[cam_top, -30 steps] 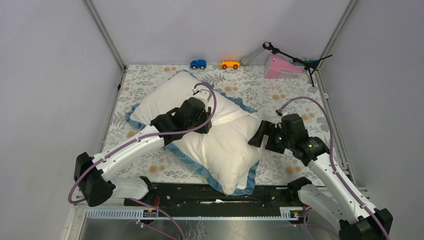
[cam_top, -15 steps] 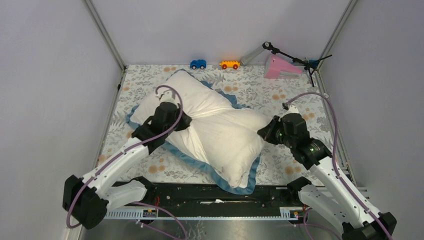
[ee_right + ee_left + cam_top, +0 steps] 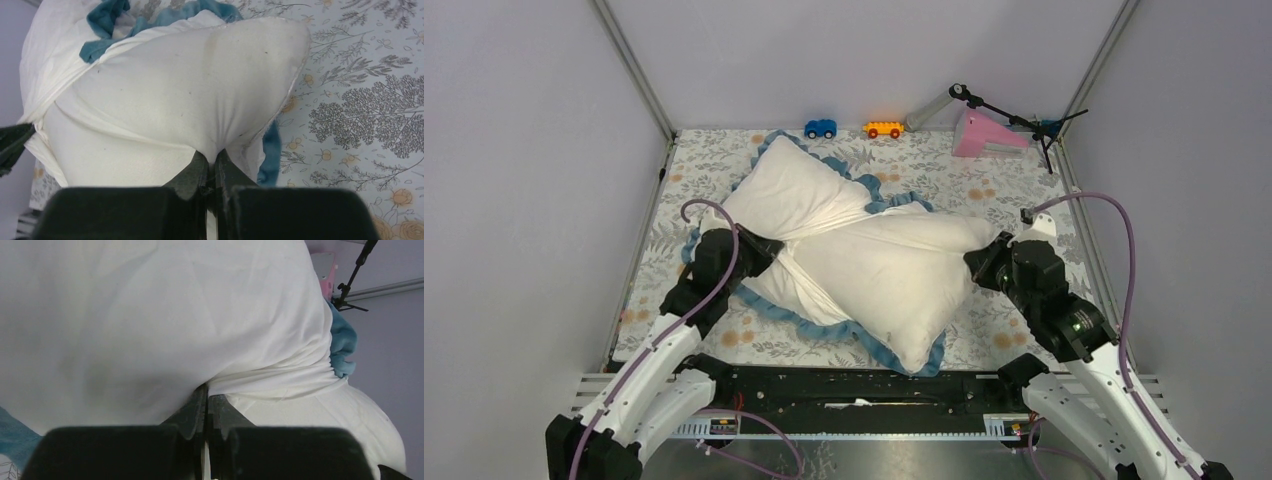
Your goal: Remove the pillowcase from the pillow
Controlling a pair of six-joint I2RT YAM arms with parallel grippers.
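The limp white fabric pillowcase (image 3: 796,192) with its frilled blue edging (image 3: 886,350) covers only the far-left part of the plump cream-white rectangular pillow (image 3: 909,270). Its upper layer is gathered into a taut creased band across the pillow's middle. The pillow's near-right part is bare, and edging shows from under its near edge. The plain white face of the pillowcase is up; no print is visible. The pillow lies diagonally, one end toward the far left and the other toward the near right.

On top of the pillow, at the gathered band, the left gripper (image 3: 771,257) has its jaws closed on a pinch of the white pillowcase fabric, and creases fan out from the pinch. At the pillow's right corner, the right gripper (image 3: 977,266) has its jaws closed on a pinch of the bare pillow beside its seam, well apart from the gathered band.

Under the pillow lies the grey-and-orange floral table cloth (image 3: 1014,205). Beyond the pillow's far end stand a small blue toy car (image 3: 820,128) and a small orange toy car (image 3: 883,129), side by side. Far right of the pillow is a pink wedge-shaped block (image 3: 982,136).
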